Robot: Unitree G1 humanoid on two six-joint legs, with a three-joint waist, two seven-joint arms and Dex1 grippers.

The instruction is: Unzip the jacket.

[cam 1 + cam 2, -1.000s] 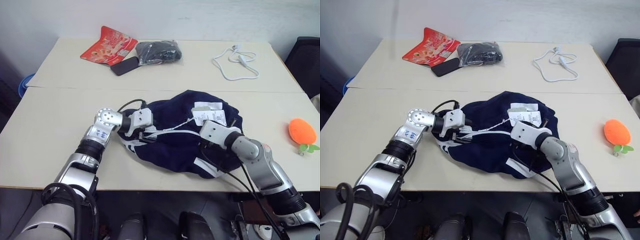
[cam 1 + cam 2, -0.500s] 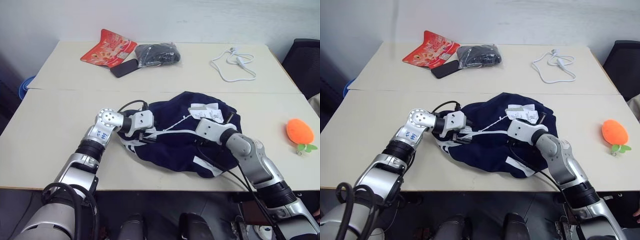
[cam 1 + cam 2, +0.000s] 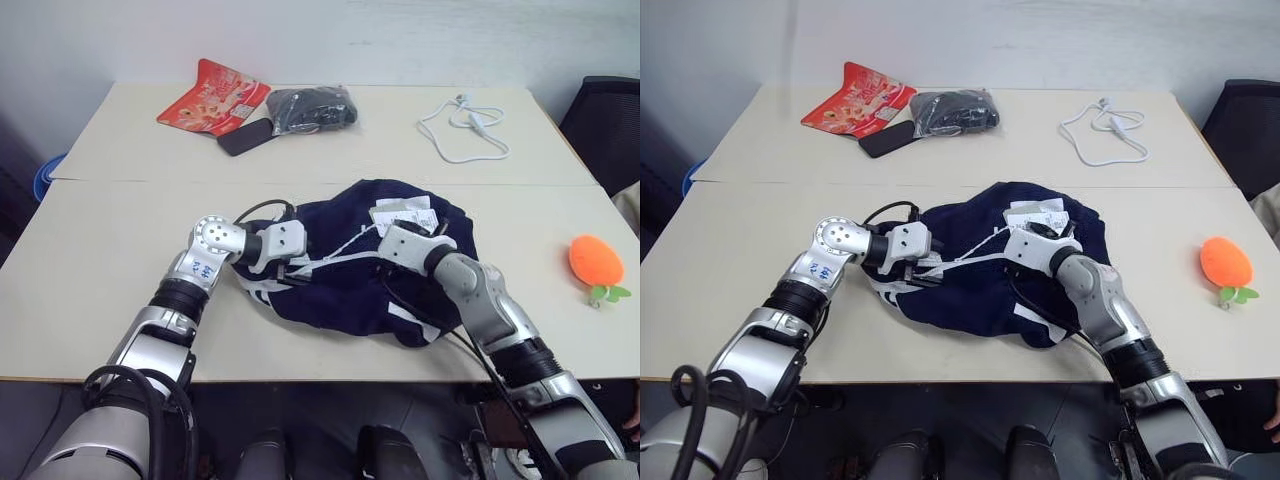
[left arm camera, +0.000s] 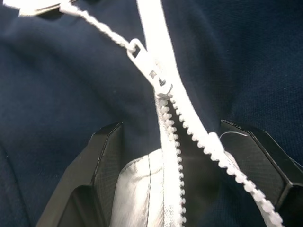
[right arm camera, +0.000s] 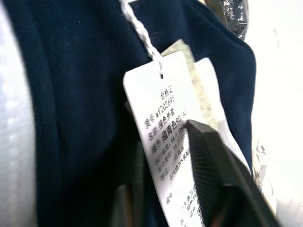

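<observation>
The navy jacket (image 3: pixel 335 295) lies bunched near the table's front edge. Its white zipper (image 4: pixel 189 132) is parted below the slider (image 4: pixel 158 80), and the pull tab (image 4: pixel 137 49) hangs from a white string. My left gripper (image 4: pixel 171 124) is at the jacket's left end. It is open, one finger on each side of the parted zipper, with white lining between them. My right gripper (image 5: pixel 161 135) reaches over the jacket's far right part and is closing on the white paper tag (image 5: pixel 158 109), which also shows at the jacket's far edge (image 3: pixel 400 212).
Along the table's far side lie a red snack bag (image 3: pixel 215 95), a black phone (image 3: pixel 245 135), a black bundle in clear plastic (image 3: pixel 312 107) and a white cable (image 3: pixel 465 125). An orange plush toy (image 3: pixel 590 262) sits at the right, and a black chair (image 3: pixel 612 120) stands beyond the corner.
My right hand has slid forward across the jacket, towards the paper tag at its far edge. The left hand has stayed where it was.
</observation>
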